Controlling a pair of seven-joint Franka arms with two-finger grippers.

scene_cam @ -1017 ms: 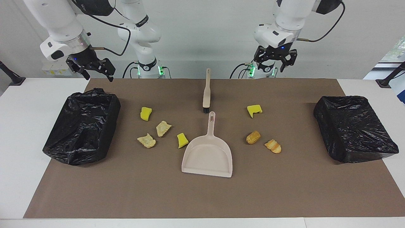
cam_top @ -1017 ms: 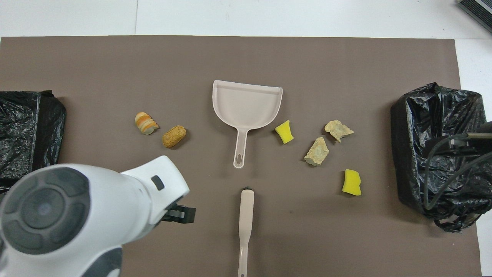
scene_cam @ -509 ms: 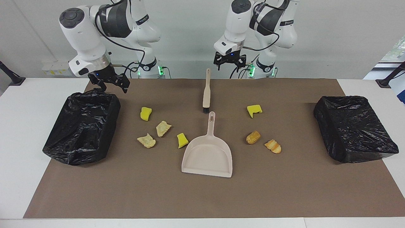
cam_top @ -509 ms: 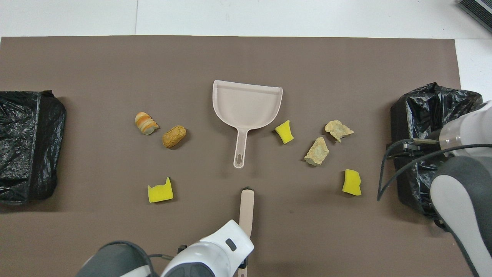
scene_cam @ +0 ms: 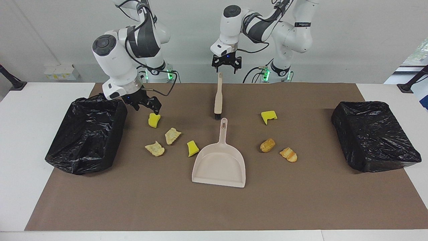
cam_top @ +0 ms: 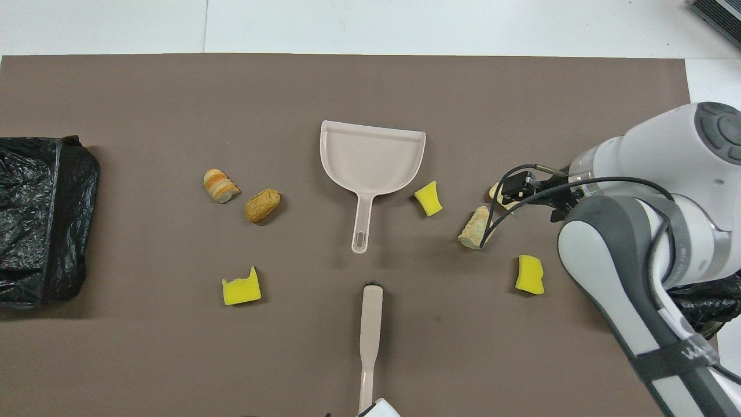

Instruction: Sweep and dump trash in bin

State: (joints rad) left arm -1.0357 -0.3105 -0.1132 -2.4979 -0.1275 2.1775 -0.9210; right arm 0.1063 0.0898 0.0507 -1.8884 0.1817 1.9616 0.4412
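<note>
Your left claw hangs open directly above the handle tip of the brush, which lies flat with its bristle end pointing at the dustpan. That alignment suggests the brush is the left arm's tool; the fingers straddle the handle line but have not closed on it.

Your right claw is high above the table, between the bin at the right arm's end and the nearest yellow sponge chunk. Its fingers appear spread and hold nothing. I judge it is heading for the dustpan handle, though that is not certain.

The trash is all on the surface, none collected. Four scraps lie toward the right arm's end: that sponge chunk, two tan pieces, and a second sponge chunk just beside the pan's shoulder. Three lie toward the left arm's end: a notched sponge chunk and two brown bread pieces.

The dustpan rests between the two groups, mouth facing away from the robots, handle toward the brush. A second bin stands at the left arm's end, so either group has a short carry.
</note>
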